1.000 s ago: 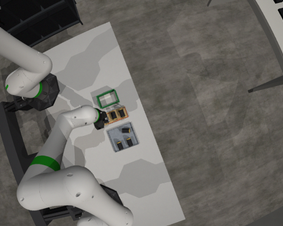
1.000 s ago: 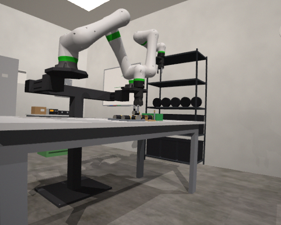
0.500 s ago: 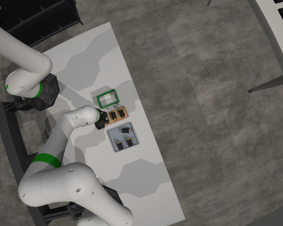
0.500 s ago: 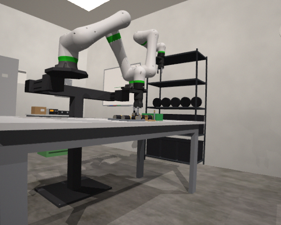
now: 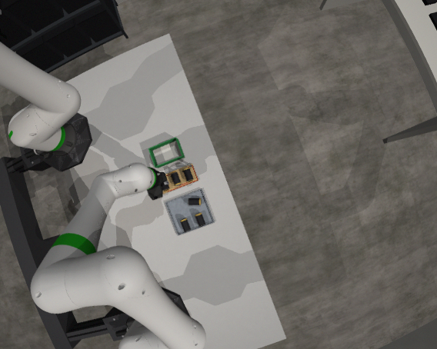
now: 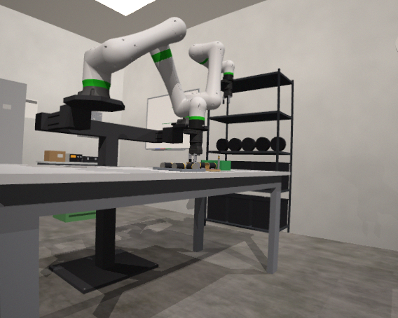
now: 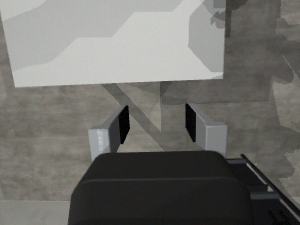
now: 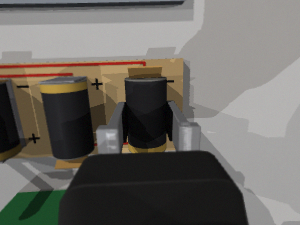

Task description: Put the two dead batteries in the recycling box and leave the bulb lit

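Grey, mottled flooring [image 5: 313,161] [image 6: 338,266] surrounds a pale table [image 5: 225,323] [image 6: 134,175]. Inspected left to right in the top view, a black shelf unit [image 5: 121,28] [image 6: 278,105] occupies the upper left corner. Below it, the left arm [image 5: 44,92] [image 6: 215,73] is folded; its gripper [image 6: 226,100] [image 7: 157,124] is raised, wide open, nothing between its pads.

Next, the right gripper [image 6: 193,158] [image 8: 146,113] points down at the holder [image 5: 195,180] [image 8: 110,106]. Its fingers stand partly apart, one on either side of an end battery [image 8: 145,113]; whether they pinch it cannot be determined. That battery lies in the holder, yellow end away from the minus mark. Beside it are a middle battery [image 5: 175,178] [image 8: 69,119], yellow end at the plus mark, and a far battery [image 5: 188,174] [image 8: 6,119], partly cut off in the right wrist view.

Adjacent to the holder, the green recycling box [image 5: 152,157] [image 6: 225,165] [image 8: 35,206] stands upright on the table. On the holder's opposite side, a grey tray [image 5: 171,217] [image 6: 162,169] carries three batteries lying on their sides: one lower left [image 5: 185,224], one upper [image 5: 195,201] and one lower right [image 5: 200,219]. The bulb's lighting cannot be confirmed.
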`<action>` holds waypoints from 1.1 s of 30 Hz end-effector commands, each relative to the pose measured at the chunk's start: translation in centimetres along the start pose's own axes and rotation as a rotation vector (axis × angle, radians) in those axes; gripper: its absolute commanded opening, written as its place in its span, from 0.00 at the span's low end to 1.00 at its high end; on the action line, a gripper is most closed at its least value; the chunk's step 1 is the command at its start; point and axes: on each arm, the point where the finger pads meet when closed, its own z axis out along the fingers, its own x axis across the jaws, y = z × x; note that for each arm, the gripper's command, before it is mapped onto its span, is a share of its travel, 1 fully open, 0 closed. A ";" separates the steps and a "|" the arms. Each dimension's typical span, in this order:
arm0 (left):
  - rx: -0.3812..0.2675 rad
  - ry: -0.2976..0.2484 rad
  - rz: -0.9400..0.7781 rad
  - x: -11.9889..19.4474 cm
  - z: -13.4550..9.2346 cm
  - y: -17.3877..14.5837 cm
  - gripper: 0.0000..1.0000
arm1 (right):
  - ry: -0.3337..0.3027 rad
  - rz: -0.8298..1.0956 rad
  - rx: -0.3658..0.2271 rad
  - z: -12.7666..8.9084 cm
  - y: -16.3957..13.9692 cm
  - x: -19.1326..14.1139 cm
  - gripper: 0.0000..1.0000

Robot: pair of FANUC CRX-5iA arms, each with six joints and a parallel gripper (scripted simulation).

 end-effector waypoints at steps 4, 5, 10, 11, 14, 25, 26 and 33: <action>-0.002 0.000 0.000 0.0 -0.1 0.0 1.00 | -0.001 0.000 -0.002 -0.1 0.1 0.0 0.57; -0.002 0.000 0.000 0.0 -0.1 0.0 1.00 | -0.001 0.000 -0.002 -0.1 0.1 0.0 0.57; -0.002 0.000 0.000 0.0 -0.1 0.0 1.00 | -0.001 0.000 -0.002 -0.1 0.1 0.0 0.57; -0.002 0.000 0.000 0.0 -0.1 0.0 1.00 | -0.001 0.000 -0.002 -0.1 0.1 0.0 0.57; -0.002 0.000 0.000 0.0 -0.1 0.0 1.00 | -0.001 0.000 -0.002 -0.1 0.1 0.0 0.90; -0.002 0.000 0.000 0.0 -0.1 0.0 1.00 | -0.001 0.000 -0.002 -0.1 0.1 0.0 0.90; -0.002 0.000 0.000 0.0 -0.1 0.0 1.00 | -0.001 0.000 -0.002 -0.1 0.1 0.0 0.90; -0.002 0.000 0.000 0.0 -0.1 0.0 1.00 | -0.001 0.000 -0.002 -0.1 0.1 0.0 0.90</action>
